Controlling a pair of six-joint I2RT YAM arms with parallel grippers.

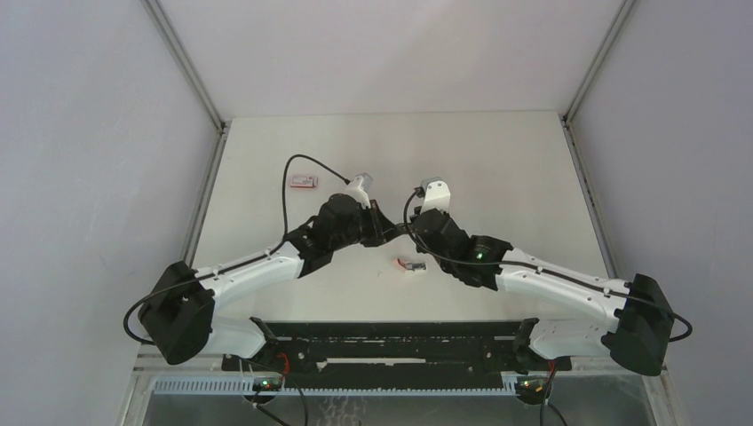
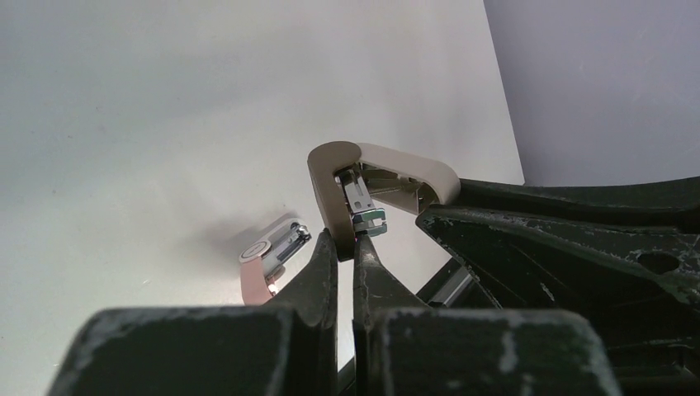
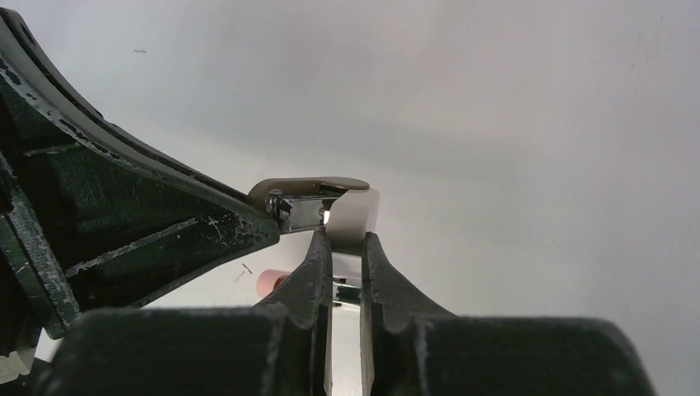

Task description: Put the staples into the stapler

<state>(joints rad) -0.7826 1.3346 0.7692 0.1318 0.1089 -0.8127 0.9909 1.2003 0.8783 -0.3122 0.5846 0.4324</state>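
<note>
Above the middle of the tabletop (image 1: 497, 169), both of my tools meet on one taupe hinged stapler (image 2: 326, 177), held clear of the surface. My left tool (image 2: 347, 247) is pinched narrow on the tip of its darker taupe arm. My right tool (image 3: 347, 243) is clamped narrow on the paler cream arm. Between us the device is spread into a V, baring a bright metal channel inside (smooth rounded plastic outside, hard shiny steel within).

Another device (image 2: 266, 257) lies below on the tabletop, near but untouched. It has a small pale pink body, rounded at the end, with silvery metal along it. The staples' box (image 1: 304, 182), flat and white with red print, sits well apart toward the far left. I can make out no loose strip for certain.

I judge this step to be opening and steadying, with loading not yet begun, since neither tool carries staples. The next move would call for one tool to let go and fetch a thin, brittle strip from the box. It would then have to lay the strip squarely in a narrow channel, which needs a light, exact pinch.
</note>
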